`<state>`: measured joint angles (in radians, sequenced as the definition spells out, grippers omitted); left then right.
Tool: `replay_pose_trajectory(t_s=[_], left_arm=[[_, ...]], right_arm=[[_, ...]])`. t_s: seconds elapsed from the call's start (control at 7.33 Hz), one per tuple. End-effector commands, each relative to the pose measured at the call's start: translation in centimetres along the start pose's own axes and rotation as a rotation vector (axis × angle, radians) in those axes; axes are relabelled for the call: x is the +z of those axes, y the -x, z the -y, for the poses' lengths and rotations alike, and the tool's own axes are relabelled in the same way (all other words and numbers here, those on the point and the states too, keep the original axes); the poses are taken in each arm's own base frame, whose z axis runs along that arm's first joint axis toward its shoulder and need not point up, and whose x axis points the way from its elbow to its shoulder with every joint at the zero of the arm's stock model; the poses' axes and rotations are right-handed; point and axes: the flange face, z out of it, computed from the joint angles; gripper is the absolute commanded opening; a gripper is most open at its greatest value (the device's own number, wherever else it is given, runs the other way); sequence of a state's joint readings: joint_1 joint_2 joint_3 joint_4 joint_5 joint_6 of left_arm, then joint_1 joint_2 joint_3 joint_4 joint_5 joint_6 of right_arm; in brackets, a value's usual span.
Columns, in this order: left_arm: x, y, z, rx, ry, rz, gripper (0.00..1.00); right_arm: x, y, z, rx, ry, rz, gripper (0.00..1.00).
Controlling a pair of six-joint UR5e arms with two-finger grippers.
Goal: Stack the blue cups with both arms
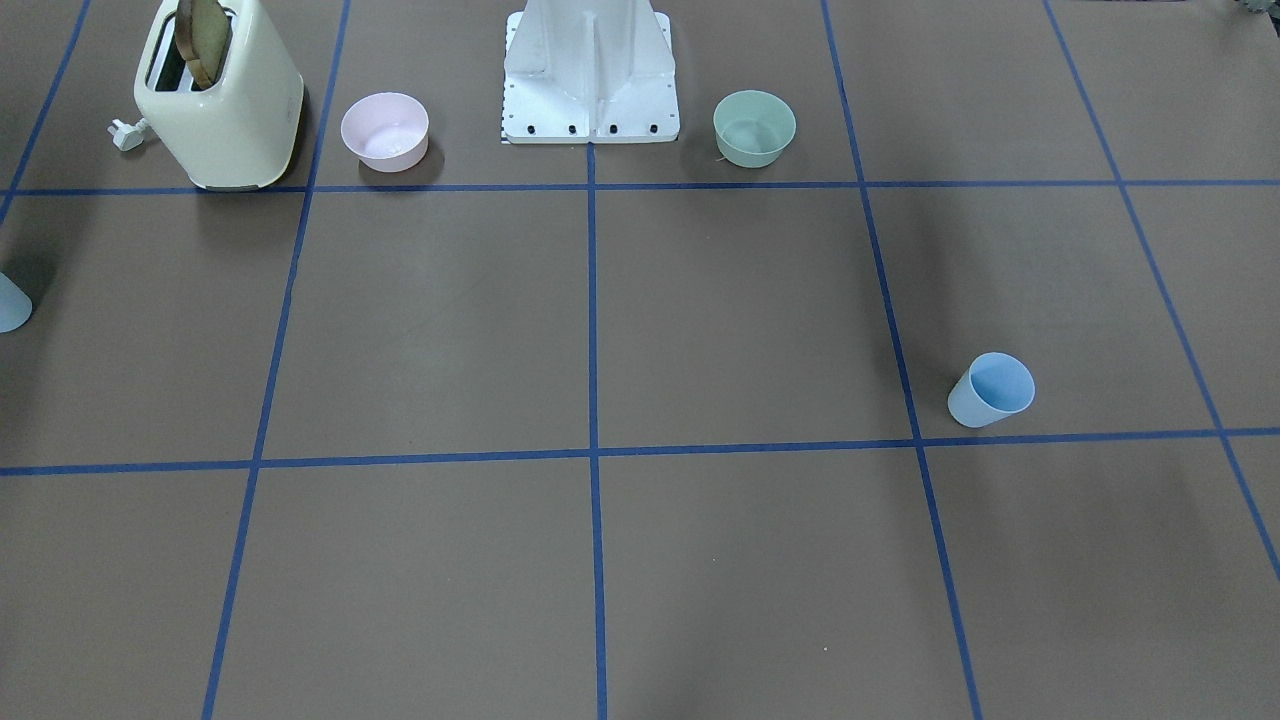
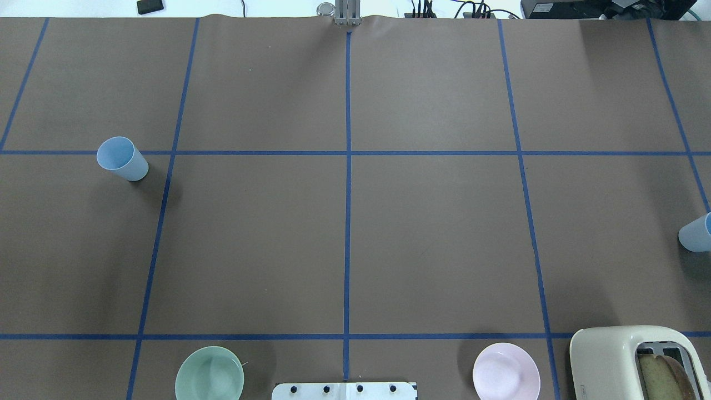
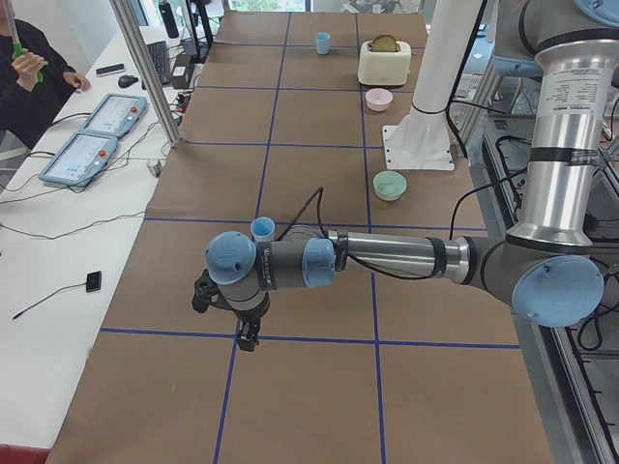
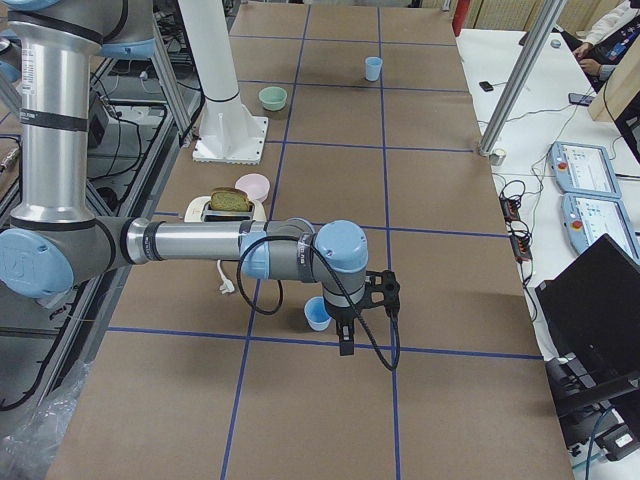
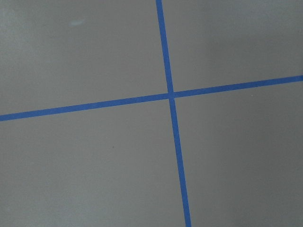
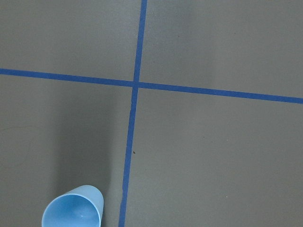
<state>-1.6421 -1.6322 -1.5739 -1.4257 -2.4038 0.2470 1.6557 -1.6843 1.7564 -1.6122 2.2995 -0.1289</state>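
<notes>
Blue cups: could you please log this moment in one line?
stacked: no | left cup: upright, free | right cup: upright, free | left gripper: state unclear | right gripper: state unclear

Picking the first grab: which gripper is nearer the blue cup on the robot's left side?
Left. The left gripper hangs close beside that blue cup; the right gripper is far off, by the other cup.

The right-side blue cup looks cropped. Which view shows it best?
Exterior right: the blue cup stands nearly whole, close. Exterior left shows it whole but tiny. Right wrist clips its lower edge; overhead and front-facing cut it at the frame edge; left wrist misses it.
</notes>
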Motion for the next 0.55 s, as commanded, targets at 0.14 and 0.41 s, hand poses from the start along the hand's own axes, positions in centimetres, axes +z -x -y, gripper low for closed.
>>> replay_pose_trajectory(t_s=[0.14,0.41], left_arm=[[-0.1,-0.2,0.1,0.002,-0.002,0.001,0.99],[-0.9,-1.7,1.0,-0.036,-0.027,0.005,0.99]], right_arm=[[-0.7,0.9,0.7,-0.038,-0.019,0.034,1.00],[-0.6,2.4,2.2,-0.069,-0.021,0.063,1.00]])
